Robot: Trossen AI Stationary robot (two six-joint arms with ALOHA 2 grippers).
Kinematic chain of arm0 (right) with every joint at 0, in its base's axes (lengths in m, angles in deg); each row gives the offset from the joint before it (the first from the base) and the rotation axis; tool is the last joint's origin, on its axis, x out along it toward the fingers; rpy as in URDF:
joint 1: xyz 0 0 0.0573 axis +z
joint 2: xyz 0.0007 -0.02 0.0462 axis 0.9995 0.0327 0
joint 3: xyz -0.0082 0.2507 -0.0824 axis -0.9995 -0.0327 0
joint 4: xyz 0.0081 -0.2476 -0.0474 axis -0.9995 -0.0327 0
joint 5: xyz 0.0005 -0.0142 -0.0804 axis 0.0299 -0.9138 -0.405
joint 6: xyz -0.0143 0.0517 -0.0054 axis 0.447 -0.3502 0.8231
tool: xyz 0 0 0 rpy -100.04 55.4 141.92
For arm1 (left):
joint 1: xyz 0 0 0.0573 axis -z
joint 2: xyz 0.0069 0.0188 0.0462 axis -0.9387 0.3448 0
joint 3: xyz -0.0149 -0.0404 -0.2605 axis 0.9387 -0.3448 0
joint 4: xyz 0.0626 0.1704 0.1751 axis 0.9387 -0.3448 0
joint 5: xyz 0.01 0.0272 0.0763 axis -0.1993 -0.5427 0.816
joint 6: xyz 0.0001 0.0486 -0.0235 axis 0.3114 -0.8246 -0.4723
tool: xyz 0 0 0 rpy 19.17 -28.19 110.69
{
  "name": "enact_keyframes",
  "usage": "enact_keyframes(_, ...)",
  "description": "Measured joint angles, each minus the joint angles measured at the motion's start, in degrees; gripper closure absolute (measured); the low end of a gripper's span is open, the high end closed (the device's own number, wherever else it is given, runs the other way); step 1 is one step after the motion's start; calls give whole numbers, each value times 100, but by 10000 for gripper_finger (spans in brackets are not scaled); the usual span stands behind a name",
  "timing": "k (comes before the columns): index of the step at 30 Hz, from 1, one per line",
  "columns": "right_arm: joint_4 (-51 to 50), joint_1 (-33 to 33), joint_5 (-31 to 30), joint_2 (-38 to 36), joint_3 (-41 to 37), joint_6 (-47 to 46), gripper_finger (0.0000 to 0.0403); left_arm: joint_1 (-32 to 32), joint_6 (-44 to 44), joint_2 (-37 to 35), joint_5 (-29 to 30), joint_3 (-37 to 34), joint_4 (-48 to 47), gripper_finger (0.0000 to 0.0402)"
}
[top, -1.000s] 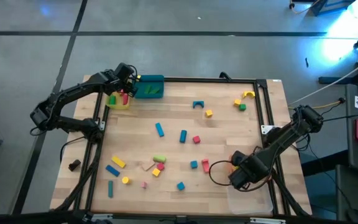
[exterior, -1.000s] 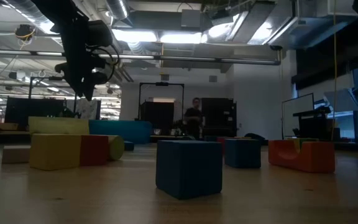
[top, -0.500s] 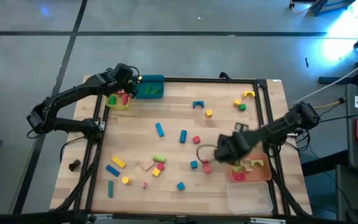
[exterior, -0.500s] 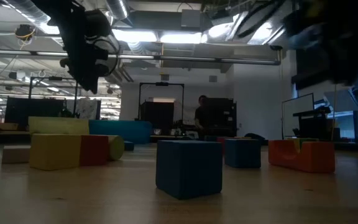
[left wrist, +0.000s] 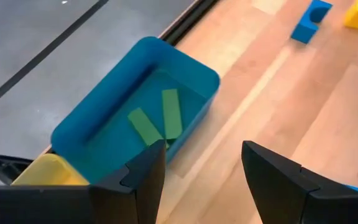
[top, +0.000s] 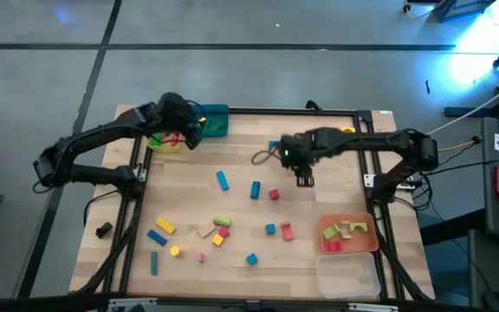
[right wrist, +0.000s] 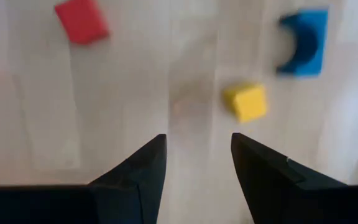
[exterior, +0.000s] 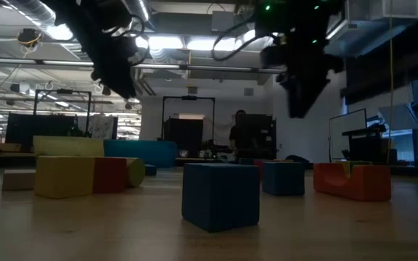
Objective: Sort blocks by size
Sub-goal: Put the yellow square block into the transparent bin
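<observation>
Right now we have the right tool (top: 304, 178) out over the middle of the bench (top: 319, 273), its fingers (right wrist: 138, 171) apart and empty, looking down on a small yellow cube (right wrist: 246, 102), a blue arch (right wrist: 304, 45) and a red cube (right wrist: 81, 20). We judge it is lining up its next pick among these, with the yellow cube lying nearest ahead of its fingers.

Our left tool (top: 191, 137) hangs at the far left corner beside the teal tray (left wrist: 188, 68), fingers likewise spread with nothing between them. That tray holds two flat green bars (left wrist: 155, 120), and the yellow tray (top: 165, 143) next to it holds a few red and green pieces. We read this as each tray taking one size class, the long thin bars going to the teal one. The orange tray (top: 369, 247) on the right near side carries several tan, green and pink pieces, and the clear tray (top: 348, 276) sits just in front of it.

Most blocks lie loose on the bench: blue bars (top: 223, 180) around the middle, a cluster (top: 219, 232) of mixed colours toward the near left, and a yellow arch (top: 346, 132) with small pieces at the far right. We judge much of the sorting is not yet done.
</observation>
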Motion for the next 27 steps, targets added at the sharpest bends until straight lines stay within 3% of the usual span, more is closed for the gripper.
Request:
enact_keyframes(6, 725, -719, 277, 191, 2, 957, 221, 203, -14, 2, -1, 0, -2, 206)
enact_keyframes(12, 805, -1085, 699, 660, 4, 1489, 221, 322, 1, 2, -2, 0, -13, 206)
enact_keyframes(27, 870, -1206, 286, 1446, 4, 2311, 221, 385, 22, 4, -4, 0, -26, 206)
